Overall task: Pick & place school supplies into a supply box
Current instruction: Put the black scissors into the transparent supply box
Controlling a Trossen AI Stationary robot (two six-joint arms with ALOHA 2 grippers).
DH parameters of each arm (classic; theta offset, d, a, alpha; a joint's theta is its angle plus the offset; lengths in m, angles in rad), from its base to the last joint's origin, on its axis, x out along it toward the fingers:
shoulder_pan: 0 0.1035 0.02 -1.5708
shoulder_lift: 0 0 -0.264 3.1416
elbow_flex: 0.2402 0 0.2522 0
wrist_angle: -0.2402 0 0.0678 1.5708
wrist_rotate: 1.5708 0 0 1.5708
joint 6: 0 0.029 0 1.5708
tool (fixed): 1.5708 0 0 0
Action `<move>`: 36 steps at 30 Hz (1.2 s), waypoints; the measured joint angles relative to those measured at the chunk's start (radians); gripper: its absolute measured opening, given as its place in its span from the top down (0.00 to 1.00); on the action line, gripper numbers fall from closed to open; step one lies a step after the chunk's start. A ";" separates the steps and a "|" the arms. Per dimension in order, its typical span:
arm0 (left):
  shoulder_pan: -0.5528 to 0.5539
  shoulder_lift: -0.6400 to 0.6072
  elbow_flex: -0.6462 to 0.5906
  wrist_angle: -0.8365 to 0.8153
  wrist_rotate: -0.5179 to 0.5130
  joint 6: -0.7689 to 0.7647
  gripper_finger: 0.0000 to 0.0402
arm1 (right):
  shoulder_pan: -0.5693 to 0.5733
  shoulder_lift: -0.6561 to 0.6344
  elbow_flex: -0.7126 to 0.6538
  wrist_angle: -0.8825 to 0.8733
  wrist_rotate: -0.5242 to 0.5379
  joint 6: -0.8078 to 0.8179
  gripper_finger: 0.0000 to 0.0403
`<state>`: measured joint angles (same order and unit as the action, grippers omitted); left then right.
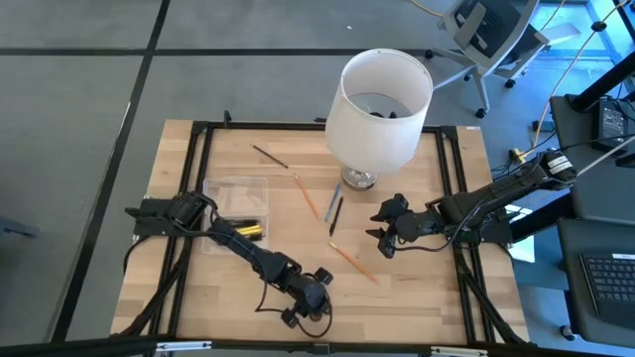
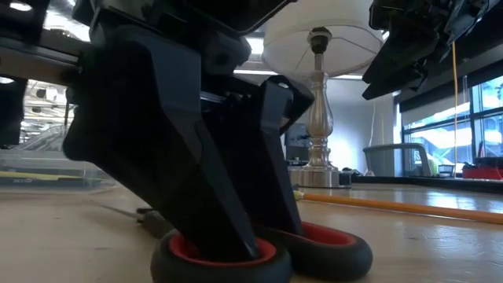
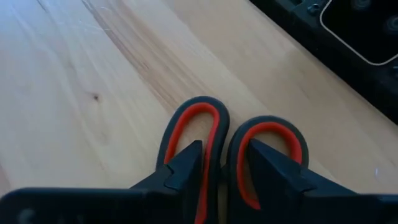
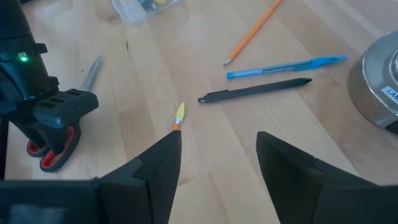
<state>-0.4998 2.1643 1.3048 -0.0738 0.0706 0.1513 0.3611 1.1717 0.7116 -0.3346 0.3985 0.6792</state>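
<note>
A white-shaded table lamp [image 1: 377, 109] with a silver base [image 1: 357, 179] stands at upper centre of the wooden table [image 1: 417, 288]. An office chair [image 1: 486, 35] sits upper right; what looks like a keyboard [image 1: 607, 278] lies lower right.

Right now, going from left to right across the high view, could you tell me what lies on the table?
Supply box → brown pencil → left gripper on the scissors → orange pencil → black pen → right gripper.

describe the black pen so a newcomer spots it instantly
Start at the white lamp on the wooden table. Just in front of its metal base lie two pens side by side: the black pen is the darker one, beside the blue pen.
</note>
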 joint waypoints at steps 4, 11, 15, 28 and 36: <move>-0.001 0.000 0.000 0.003 -0.005 -0.019 0.79 | 0.000 0.000 0.000 0.000 0.000 0.000 0.48; -0.002 0.000 -0.003 0.019 -0.024 -0.060 0.83 | 0.000 0.000 0.000 0.000 0.000 -0.002 0.48; -0.006 -0.008 -0.005 0.019 -0.050 -0.064 0.83 | 0.000 0.000 0.000 0.000 0.000 -0.002 0.48; 0.017 -0.126 -0.014 -0.076 -0.080 -0.106 0.83 | 0.000 0.000 0.000 -0.009 0.000 -0.004 0.48; 0.026 -0.153 -0.013 -0.116 -0.071 -0.146 0.83 | 0.000 0.000 0.000 -0.010 0.000 -0.004 0.48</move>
<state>-0.4740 2.0113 1.2921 -0.1898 -0.0002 0.0053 0.3611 1.1717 0.7116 -0.3450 0.3981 0.6748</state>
